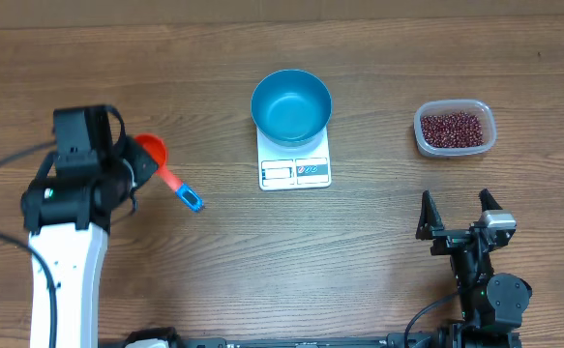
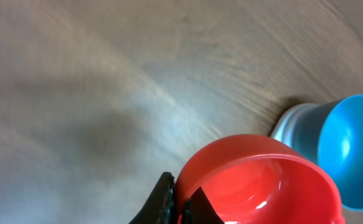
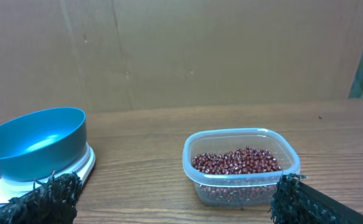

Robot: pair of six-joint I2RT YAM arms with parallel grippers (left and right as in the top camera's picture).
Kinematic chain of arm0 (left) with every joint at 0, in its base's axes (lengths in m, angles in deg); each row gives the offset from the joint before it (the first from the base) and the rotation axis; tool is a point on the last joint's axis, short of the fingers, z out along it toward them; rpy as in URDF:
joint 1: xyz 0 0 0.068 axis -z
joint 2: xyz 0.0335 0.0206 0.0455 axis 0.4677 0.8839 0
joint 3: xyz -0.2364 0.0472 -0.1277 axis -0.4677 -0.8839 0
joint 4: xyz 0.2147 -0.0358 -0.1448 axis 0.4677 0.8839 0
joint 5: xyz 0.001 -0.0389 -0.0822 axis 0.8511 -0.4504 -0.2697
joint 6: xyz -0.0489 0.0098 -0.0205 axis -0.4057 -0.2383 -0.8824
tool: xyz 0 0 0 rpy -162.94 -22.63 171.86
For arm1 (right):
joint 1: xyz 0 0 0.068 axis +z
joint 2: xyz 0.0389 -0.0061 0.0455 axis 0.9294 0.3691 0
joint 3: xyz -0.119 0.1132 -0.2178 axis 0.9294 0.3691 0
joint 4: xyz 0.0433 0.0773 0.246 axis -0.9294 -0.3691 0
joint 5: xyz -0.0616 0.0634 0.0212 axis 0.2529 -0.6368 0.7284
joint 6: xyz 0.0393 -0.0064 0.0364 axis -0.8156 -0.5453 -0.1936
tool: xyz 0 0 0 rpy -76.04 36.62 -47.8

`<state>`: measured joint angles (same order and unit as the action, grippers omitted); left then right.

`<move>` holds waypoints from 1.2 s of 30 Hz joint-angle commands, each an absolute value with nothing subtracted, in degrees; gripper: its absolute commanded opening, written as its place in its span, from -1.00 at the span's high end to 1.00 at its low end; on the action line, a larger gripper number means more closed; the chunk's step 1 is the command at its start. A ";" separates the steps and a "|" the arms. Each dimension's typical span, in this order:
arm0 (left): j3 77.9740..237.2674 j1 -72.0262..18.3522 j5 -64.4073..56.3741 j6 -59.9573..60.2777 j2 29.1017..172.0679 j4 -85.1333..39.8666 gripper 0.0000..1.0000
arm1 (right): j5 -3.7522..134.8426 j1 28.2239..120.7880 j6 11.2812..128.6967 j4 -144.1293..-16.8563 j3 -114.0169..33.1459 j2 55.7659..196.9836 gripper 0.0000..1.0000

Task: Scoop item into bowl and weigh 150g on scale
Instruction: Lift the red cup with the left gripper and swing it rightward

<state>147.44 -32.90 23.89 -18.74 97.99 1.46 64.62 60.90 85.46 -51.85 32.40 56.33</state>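
Left gripper (image 1: 132, 166) (image 2: 182, 202): mine, at the far left, closed on the scoop (image 1: 153, 151) (image 2: 262, 180), with a fingertip on either side of the cup's red wall.
Scoop: the round orange-red cup sits right at my left fingertips. The handle runs off to the right of that gripper and back toward my base, ending in a blue tip that my fingers don't touch. My left wrist view shows the cup's glossy red inside. The scoop is lifted off the counter.
Bowl (image 1: 291, 106) (image 2: 349, 149) (image 3: 35, 140): right of my left gripper and a little farther out, and ahead and to the left of my right one. It stands upright on the scale, its blue inside showing.
Scale (image 1: 296, 171) (image 3: 75, 168): under the bowl, which covers its far part. The near edge, with the display and label, sticks out toward me.
Beans (image 1: 453, 127) (image 3: 234, 160): a dark red heap lying in the tub, straight ahead of my right gripper and well apart from the left one.
Tub (image 1: 422, 135) (image 3: 243, 180): clear plastic, on the counter, well to the right of the scale and not touching it.
Right gripper (image 1: 455, 208) (image 3: 169, 205): mine, at the far right near my base, fingers spread wide and holding nothing, pointing toward the tub.
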 commanded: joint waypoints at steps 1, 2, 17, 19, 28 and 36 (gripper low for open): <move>148.13 -33.12 20.86 -32.61 94.34 5.14 0.92 | 64.99 61.21 85.68 -51.72 32.99 55.90 -1.00; 148.13 -33.12 19.94 -33.97 93.86 6.23 0.92 | 64.99 61.21 85.68 -51.72 32.97 55.90 -1.00; 148.13 -33.10 14.71 -36.44 93.27 12.68 0.92 | 64.99 61.21 85.68 -51.72 32.97 55.90 -1.00; 148.13 -33.10 14.71 -37.62 93.27 13.44 0.92 | 64.99 61.21 85.68 -51.72 32.97 55.90 -1.00; 148.13 -33.10 15.24 -44.90 93.27 18.67 0.92 | 64.99 61.21 85.68 -51.72 32.97 55.90 -1.00; 148.09 -30.21 16.35 -50.52 93.27 19.63 0.92 | 64.99 61.21 85.68 -51.72 32.97 55.90 -1.00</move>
<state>147.44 -32.27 15.46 -46.60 93.56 19.87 64.62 60.88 85.42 -51.87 32.40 56.33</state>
